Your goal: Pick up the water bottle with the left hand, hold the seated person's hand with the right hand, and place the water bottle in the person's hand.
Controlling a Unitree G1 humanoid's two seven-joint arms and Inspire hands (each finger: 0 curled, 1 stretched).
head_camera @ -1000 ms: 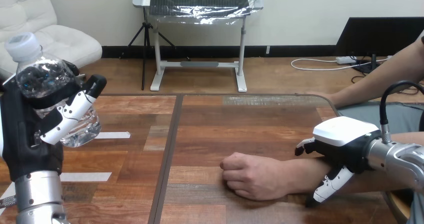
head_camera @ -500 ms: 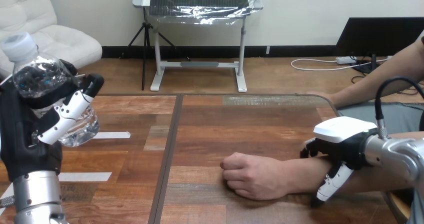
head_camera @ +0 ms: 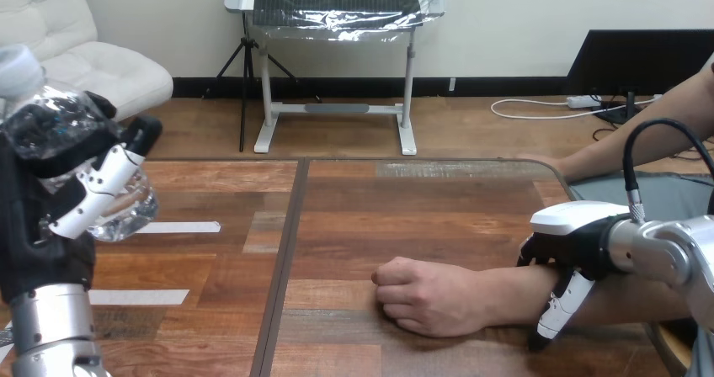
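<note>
Left robot hand (head_camera: 38, 221), fingers (head_camera: 93, 193) curled round the tilted water bottle (head_camera: 50, 123), above the table's (head_camera: 421, 209) left edge

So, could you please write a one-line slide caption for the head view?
Left robot hand holds the water bottle aloft; right robot hand clasps the person's forearm, whose fist rests on the table.

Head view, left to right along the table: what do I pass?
Left robot hand gripping the water bottle → table's centre seam → the person's hand, fisted on the table → right robot hand clasped over the person's forearm.
</note>
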